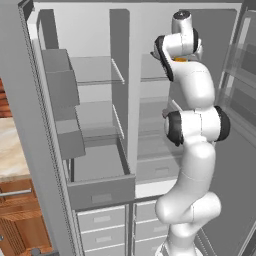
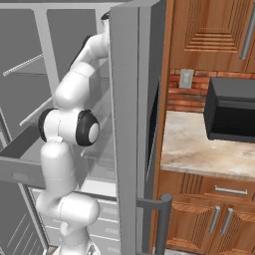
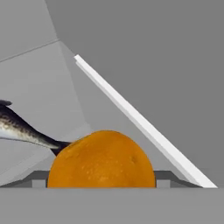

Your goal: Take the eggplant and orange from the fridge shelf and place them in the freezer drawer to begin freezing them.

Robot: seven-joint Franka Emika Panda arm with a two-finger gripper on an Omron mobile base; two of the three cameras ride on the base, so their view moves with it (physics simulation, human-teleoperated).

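The orange point(image 3: 101, 159) is seen large and close at the bottom middle of the hand view, directly in front of the gripper point(image 3: 101, 183), whose two dark finger tips point(image 3: 38, 180) flank it low on either side. Whether the tips are pressed against the fruit or merely set beside it cannot be told, so the state of the pincer is left undecided. A slim silvery-grey fish point(image 3: 24, 130) is laid on the same fridge shelf point(image 3: 43, 87), with its pointed end touching or just behind the left side of the orange. A white shelf edge point(image 3: 140, 120) is drawn diagonally from the upper middle toward the lower right of that view.

In the left base view a sliver of the orange point(image 1: 180, 59) is glimpsed just under the wrist of the arm point(image 1: 192, 130), which is reached up into the upper right compartment of the open fridge point(image 1: 125, 75), near the front edge of its shelf. The freezer drawer point(image 1: 102, 192) is pulled out below the left compartment, its flat grey front panel marked by a small rectangular recess. Smaller pale grey drawers point(image 1: 102, 230) are stacked beneath it.

In the right base view the arm point(image 2: 67, 124) is seen raised into the fridge behind the door edge point(image 2: 132, 124). To the right, a dark microwave point(image 2: 231, 109) is set on the worktop point(image 2: 199, 149), toward its back right corner.
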